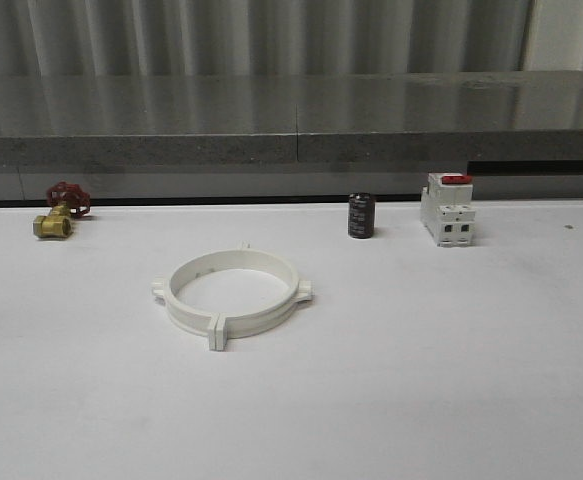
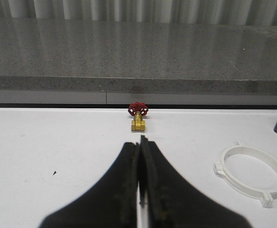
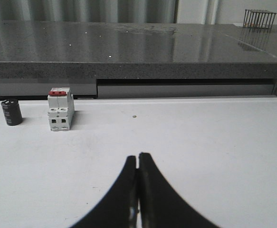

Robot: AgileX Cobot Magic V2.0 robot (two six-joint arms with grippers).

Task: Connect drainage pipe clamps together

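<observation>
Drainage pipe clamps lie joined as one white ring at centre-left of the front view's table.
Behind, a brass valve sits far left, a black cylinder and circuit breaker right. Left gripper and right gripper are both closed, empty.

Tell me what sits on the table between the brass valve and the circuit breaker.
In the front view, a small black cylinder stands between the brass valve and the circuit breaker, close beside the breaker. The rest of that stretch is bare table.

The white drainage pipe clamps lie flat mid-table, joined into a ring.
</observation>
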